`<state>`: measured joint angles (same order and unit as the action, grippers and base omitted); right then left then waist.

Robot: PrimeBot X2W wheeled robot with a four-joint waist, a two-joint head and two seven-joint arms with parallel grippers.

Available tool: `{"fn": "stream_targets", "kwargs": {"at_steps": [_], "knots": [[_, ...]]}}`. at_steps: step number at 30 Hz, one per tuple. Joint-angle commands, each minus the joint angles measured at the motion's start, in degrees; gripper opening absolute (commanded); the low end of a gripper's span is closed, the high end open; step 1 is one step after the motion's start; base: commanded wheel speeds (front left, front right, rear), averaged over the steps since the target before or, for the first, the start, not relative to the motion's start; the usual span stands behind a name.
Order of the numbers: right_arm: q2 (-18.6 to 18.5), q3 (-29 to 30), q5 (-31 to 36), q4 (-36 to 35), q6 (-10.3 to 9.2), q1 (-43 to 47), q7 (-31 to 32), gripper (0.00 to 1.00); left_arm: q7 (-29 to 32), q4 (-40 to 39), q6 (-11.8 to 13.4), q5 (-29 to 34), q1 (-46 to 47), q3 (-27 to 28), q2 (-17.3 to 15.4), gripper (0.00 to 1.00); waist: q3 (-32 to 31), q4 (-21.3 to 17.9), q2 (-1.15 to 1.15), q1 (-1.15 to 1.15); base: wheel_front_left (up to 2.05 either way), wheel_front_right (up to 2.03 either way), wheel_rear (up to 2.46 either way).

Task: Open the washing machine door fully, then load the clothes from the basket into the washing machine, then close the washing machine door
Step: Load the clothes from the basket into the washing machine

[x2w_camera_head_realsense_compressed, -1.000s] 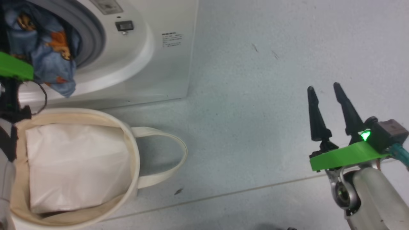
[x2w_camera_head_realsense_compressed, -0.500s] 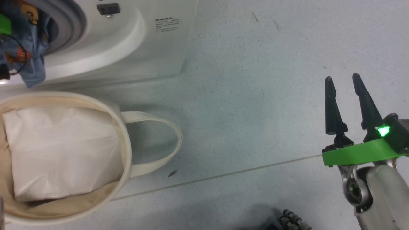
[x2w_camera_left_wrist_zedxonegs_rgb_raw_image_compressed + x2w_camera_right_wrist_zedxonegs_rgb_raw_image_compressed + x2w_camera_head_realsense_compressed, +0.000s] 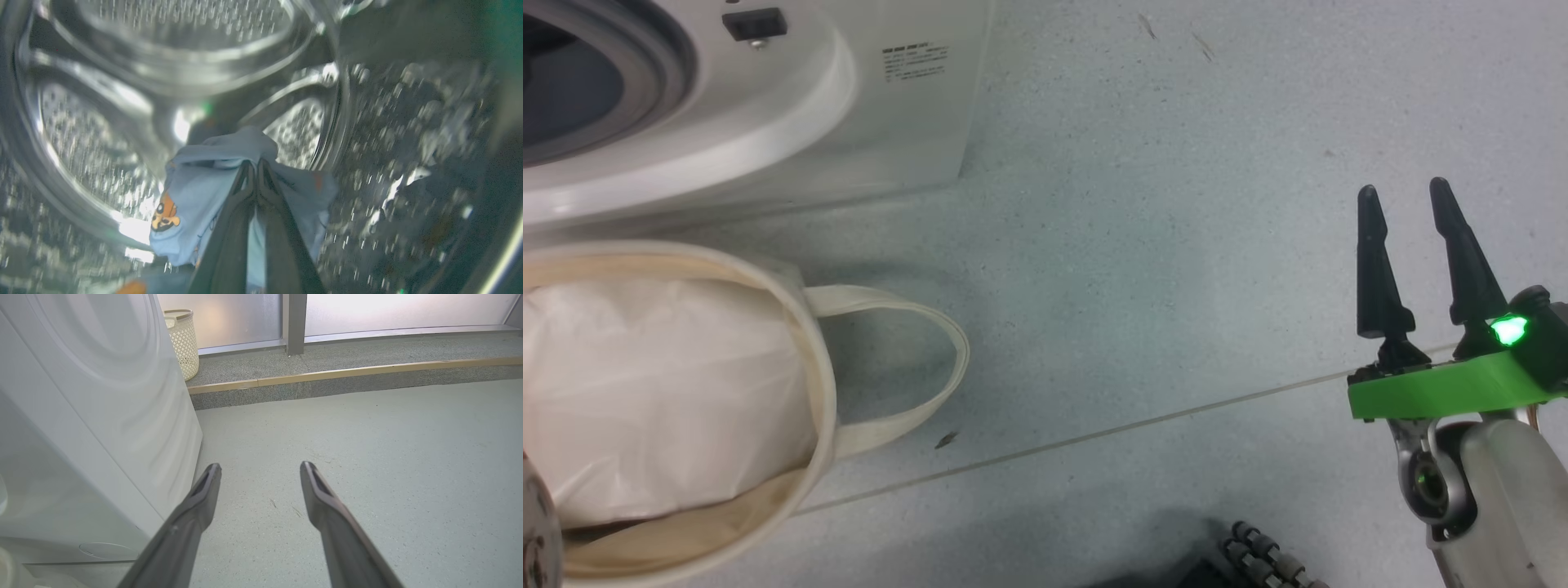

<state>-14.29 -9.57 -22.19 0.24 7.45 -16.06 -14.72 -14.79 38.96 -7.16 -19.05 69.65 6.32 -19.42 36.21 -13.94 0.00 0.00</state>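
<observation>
In the left wrist view my left gripper (image 3: 255, 165) is deep inside the steel perforated drum (image 3: 102, 122), shut on the light-blue clothes (image 3: 204, 196) printed with an orange cartoon animal. The cloth hangs around the two dark fingers. The white washing machine (image 3: 849, 106) fills the upper left of the head view, its grey rubber ring (image 3: 662, 90) and dark opening visible; the door is out of view. The cream canvas basket (image 3: 821, 392) stands below it with one loop handle lying on the floor. My right gripper (image 3: 1406, 196) hovers open over the floor at the right, holding nothing.
A plain white pillow-like pad (image 3: 654, 392) fills the basket. A perforated cream laundry bin (image 3: 184, 339) stands beyond the machine by a raised step (image 3: 347, 375) under frosted windows. Grey floor (image 3: 1135, 245) spreads between basket and right gripper. A dark ribbed cable (image 3: 1258, 559) lies at the bottom edge.
The head camera has swung right, so machine and basket slid left. The left gripper and the blue clothes, earlier at the drum's mouth, have gone from the head view into the drum.
</observation>
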Motion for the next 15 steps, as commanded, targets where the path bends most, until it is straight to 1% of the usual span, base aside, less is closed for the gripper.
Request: {"fn": "stream_targets", "kwargs": {"at_steps": [1, 4, 6, 7, 8, 11, 15], "knots": [[-0.25, -0.73, 0.25, -1.48, 0.03, 1.41, -0.28, 1.0, -0.21, -0.7, -0.33, 0.37, 0.63, 0.7, -2.63, 0.0, 0.1, -0.18, 0.0, 0.0, 0.0, 0.0, 0.0], [-0.17, -0.76, 0.26, -1.47, 0.03, 1.29, -0.28, 1.0, -0.21, 1.07, -0.33, 0.67, 0.99, -0.75, -2.68, 0.0, 0.2, -0.32, 0.0, 0.0, 0.0, 0.0, 0.0], [-0.15, -0.77, 0.26, -1.41, 0.03, 1.23, -0.28, 1.0, -0.21, 3.81, -0.33, 0.5, 1.48, -1.72, -2.48, 0.0, 0.19, -0.37, 0.0, 0.0, 0.0, 0.0, 0.0], [-0.15, -0.77, 0.26, -1.33, 0.03, 1.24, -0.28, 1.0, -0.21, 6.25, -0.33, 0.18, 1.72, -2.53, -2.15, 0.87, 0.13, -0.36, 0.0, 0.0, 0.0, 0.0, 0.0], [-0.16, -0.77, 0.27, -1.22, 0.03, 1.3, -0.28, 1.0, -0.16, 9.54, -0.33, -0.42, 2.05, -3.51, -1.74, 1.0, 0.0, -0.32, 0.0, 0.0, 0.0, 0.0, 0.0], [-0.19, -0.94, 0.2, -0.91, 0.03, 1.36, -0.28, 1.0, 4.29, 19.81, -0.33, -0.39, 4.34, -6.15, -1.49, 1.0, -0.42, -0.09, 0.0, 0.0, 0.0, 0.0, 0.0], [-0.02, -1.44, 0.01, -0.57, 0.03, 1.01, -0.28, 1.0, 6.78, 27.9, 0.09, 0.49, 7.19, -7.85, -1.29, 1.0, -1.28, 0.34, 0.0, 0.0, 0.0, 0.0, 0.0]]}}
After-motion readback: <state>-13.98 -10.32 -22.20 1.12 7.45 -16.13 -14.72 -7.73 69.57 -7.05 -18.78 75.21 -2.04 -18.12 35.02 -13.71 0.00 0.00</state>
